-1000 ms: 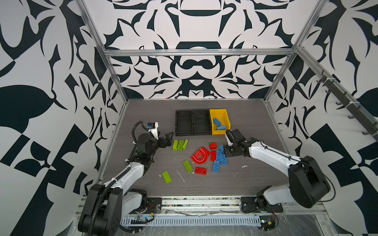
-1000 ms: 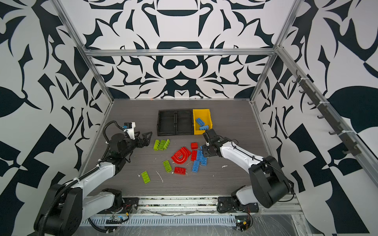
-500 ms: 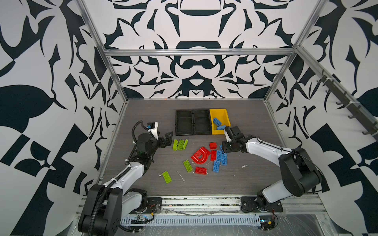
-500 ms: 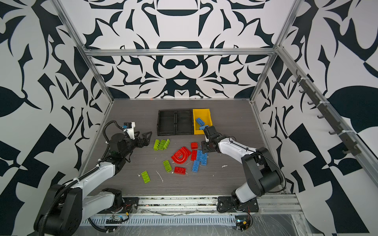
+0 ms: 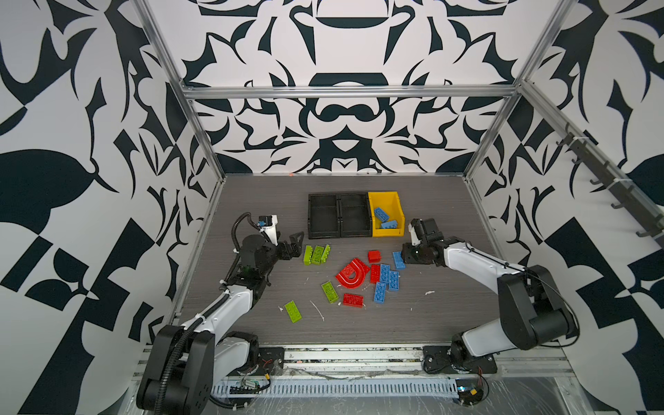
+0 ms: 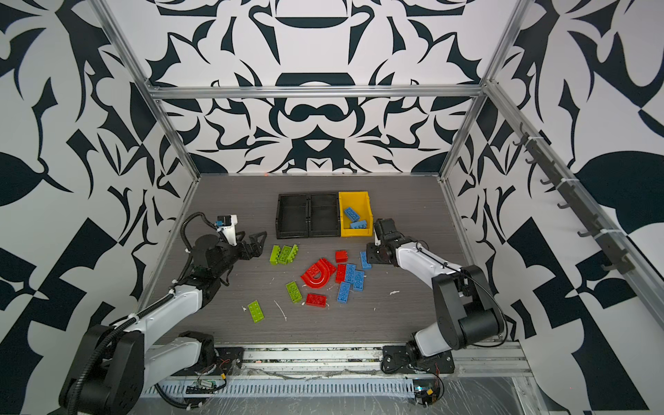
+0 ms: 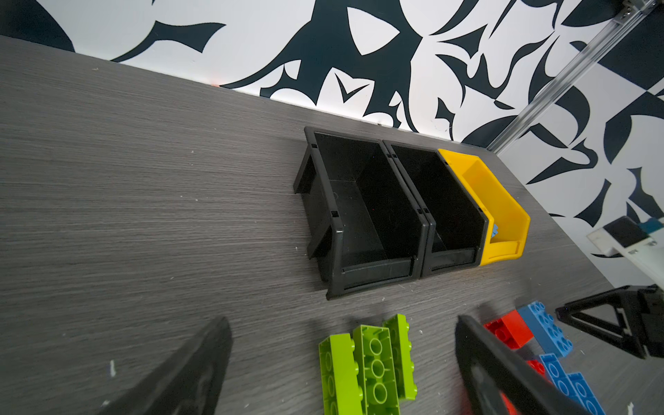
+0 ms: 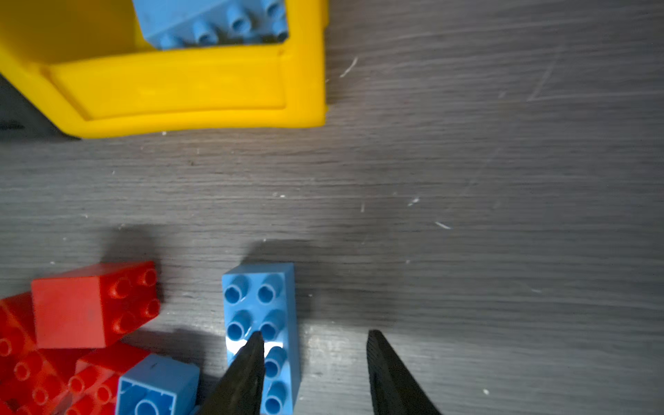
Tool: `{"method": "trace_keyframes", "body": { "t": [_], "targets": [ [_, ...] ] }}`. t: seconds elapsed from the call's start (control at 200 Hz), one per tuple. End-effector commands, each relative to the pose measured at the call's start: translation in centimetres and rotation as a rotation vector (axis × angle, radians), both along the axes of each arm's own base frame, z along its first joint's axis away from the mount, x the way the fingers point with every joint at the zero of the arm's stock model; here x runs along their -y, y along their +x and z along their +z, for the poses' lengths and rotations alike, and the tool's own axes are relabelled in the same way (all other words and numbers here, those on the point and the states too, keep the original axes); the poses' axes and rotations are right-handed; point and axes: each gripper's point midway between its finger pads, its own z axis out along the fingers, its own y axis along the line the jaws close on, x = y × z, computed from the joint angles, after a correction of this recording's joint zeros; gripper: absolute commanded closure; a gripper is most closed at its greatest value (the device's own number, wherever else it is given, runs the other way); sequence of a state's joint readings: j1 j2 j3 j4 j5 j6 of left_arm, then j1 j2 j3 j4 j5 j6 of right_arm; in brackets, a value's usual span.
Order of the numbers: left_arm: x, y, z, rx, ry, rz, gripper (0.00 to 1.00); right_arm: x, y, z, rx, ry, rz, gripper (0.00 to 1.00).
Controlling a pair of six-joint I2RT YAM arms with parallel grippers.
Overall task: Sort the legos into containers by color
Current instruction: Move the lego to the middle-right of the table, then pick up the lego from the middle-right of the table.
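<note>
Legos lie loose mid-table: a red arch (image 5: 352, 275), red bricks (image 5: 374, 256), several blue bricks (image 5: 384, 273) and green bricks (image 5: 330, 291). Two black containers (image 5: 323, 235) and a yellow container (image 5: 386, 233) stand side by side at the back; two blue bricks (image 5: 381, 214) lie in the yellow one. My left gripper (image 5: 293, 244) (image 7: 342, 319) stands wide open just left of three green bricks (image 5: 316, 253) (image 7: 373, 359). My right gripper (image 5: 406, 256) (image 8: 315, 333) is open over a separate blue brick (image 5: 398, 259) (image 8: 260, 305), one finger (image 8: 248, 363) above its studs, the other beside it.
Patterned walls and aluminium posts close in the table on three sides. White scraps (image 5: 318, 310) dot the grey surface near the front. Another green brick (image 5: 293, 310) lies alone front left. The black containers (image 7: 363, 201) hold nothing that I can see.
The right gripper shifted toward the yellow container's near corner and back beside the separate blue brick, and its elbow swung. The left arm has not moved.
</note>
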State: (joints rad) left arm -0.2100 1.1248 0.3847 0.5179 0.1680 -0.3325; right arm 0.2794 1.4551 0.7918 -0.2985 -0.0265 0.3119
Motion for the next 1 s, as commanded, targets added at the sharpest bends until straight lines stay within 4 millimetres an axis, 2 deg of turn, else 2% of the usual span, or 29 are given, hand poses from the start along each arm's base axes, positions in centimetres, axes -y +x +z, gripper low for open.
{"method": "trace_keyframes", "body": {
  "t": [0.0, 0.105, 0.36, 0.84, 0.995],
  "targets": [
    [-0.1, -0.2, 0.1, 0.01, 0.004, 0.003, 0.01, -0.3, 0.3, 2.7, 0.061, 0.011, 0.002, 0.49],
    [-0.1, -0.3, 0.1, 0.009, 0.005, 0.003, 0.01, -0.9, 0.3, 3.0, 0.068, -0.021, 0.036, 0.47],
    [-0.1, -0.3, 0.1, 0.011, 0.004, 0.003, 0.01, -2.6, 0.5, 1.4, 0.002, -0.11, 0.111, 0.43],
    [-0.1, -0.3, 0.3, 0.015, 0.0, 0.003, 0.0, -2.9, 0.7, -1.4, -0.057, -0.152, 0.125, 0.43],
    [-0.1, -0.4, 0.3, 0.015, 0.001, 0.002, 0.01, -3.1, 1.0, -1.9, -0.059, -0.144, 0.127, 0.46]
  ]
}}
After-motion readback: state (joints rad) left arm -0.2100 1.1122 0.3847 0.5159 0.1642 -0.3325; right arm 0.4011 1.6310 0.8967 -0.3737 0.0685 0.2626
